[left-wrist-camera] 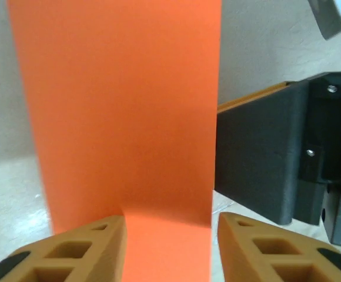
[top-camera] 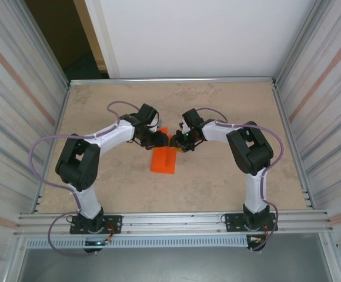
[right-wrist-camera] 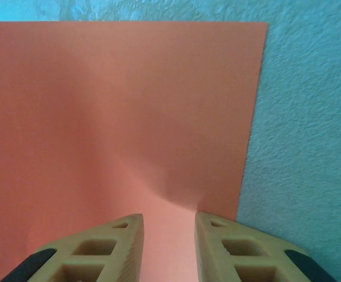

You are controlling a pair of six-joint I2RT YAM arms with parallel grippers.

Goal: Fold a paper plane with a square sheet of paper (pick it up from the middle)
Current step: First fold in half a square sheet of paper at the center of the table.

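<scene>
Square sheet of paper (top-camera: pixel 163 160) is in the middle of the table (top-camera: pixel 229 106), part folded, with one flap apparently raised off the flat half. Its long axis runs far-to-near, roughly down the line between the two arms, and its far end reaches past both tools.

Left tool (top-camera: pixel 160 141) sits on the left of the sheet. Jaws are apart, and the orange strip runs up between the fingers (left-wrist-camera: pixel 88 249) without being clamped.

Right tool (top-camera: pixel 177 143) sits on the right with its jaws narrow. The paper lies smooth under the open gap, with shadows on it.

The tools nearly touch each other over the sheet.

Judgement: right holds nothing. Left is free too but higher up, and the next crease press would run from the far end toward the bases, along the fold line.
</scene>
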